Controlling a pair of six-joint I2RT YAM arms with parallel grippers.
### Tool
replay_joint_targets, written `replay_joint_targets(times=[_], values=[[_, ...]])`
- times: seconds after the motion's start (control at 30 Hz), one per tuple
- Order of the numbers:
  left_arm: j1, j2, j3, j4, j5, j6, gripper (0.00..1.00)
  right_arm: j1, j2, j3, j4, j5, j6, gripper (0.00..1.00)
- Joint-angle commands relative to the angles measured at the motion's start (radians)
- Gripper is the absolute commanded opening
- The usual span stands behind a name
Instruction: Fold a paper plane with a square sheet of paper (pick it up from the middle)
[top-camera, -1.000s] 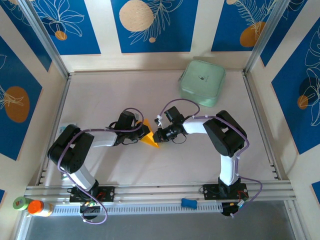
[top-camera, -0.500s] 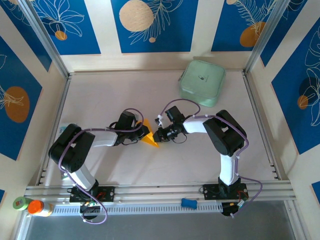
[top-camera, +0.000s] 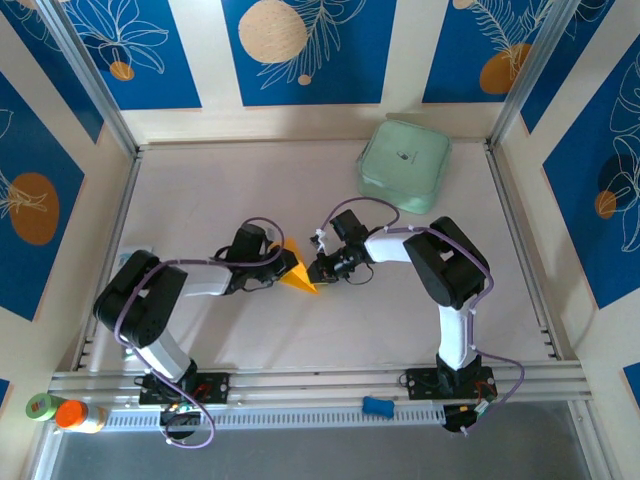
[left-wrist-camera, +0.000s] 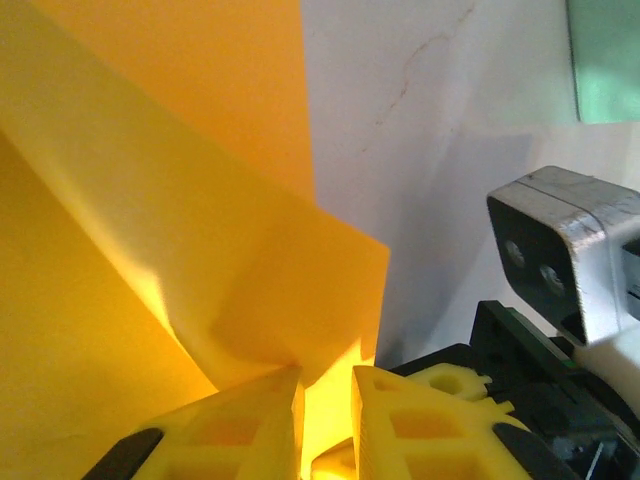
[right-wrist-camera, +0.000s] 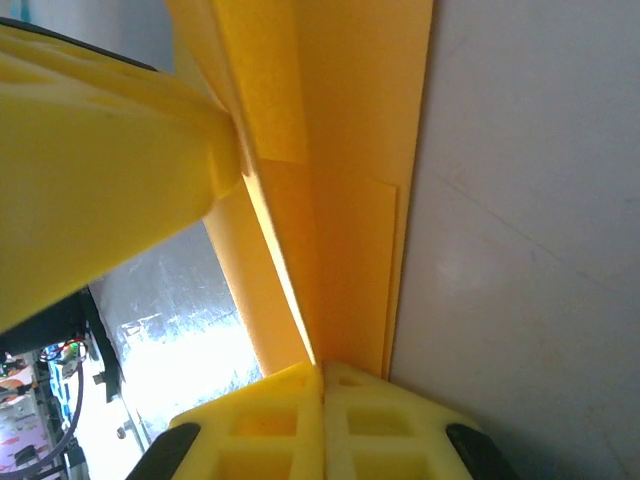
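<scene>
Between my two tools, a little left of the middle of the counter (top-camera: 250, 190), the sheet of paper (top-camera: 297, 277) sits partly folded, a small orange-yellow wedge lifted off the pale surface. My right tool (top-camera: 316, 272) meets it from the right. In the right wrist view its yellow fingers (right-wrist-camera: 260, 420) are pressed together, with the paper's layered edge running straight down into the seam, so it is clamped on the sheet. My left tool (top-camera: 284, 266) meets the paper from the left. In the left wrist view its fingers (left-wrist-camera: 240, 425) stand a narrow slit apart, and a creased fold of the paper drops into that slit, glowing with light. I cannot tell whether they pinch it or merely frame it. The right wrist view also shows one broad yellow finger of the left tool touching the fold from the other side.

Both arms reach inward from their bases at the near edge, with purple cables looped along them. A mint-green case (top-camera: 404, 165) lies at the far right of the counter, well apart from the paper. Beyond the near left corner stands an orange-capped bottle (top-camera: 78, 414), and a small blue piece (top-camera: 377, 405) rests on the near rail.
</scene>
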Motion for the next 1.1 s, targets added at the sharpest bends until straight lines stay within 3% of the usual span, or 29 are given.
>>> replay_joint_targets(times=[0.0,0.4,0.87,1.07], values=[[0.024,-0.019,-0.041,0.098,0.045,-0.002,0.21,-0.005,0.062,-0.008,-0.081,0.032,0.010,0.06],[0.042,0.062,-0.067,0.275,0.132,-0.027,0.18,-0.014,0.079,0.017,-0.129,0.044,0.028,0.06],[0.040,0.101,-0.057,0.248,0.106,-0.019,0.17,-0.014,0.088,0.029,-0.143,0.045,0.029,0.07],[0.040,0.116,-0.052,0.268,0.114,-0.027,0.17,-0.016,0.092,0.031,-0.144,0.022,0.029,0.13]])
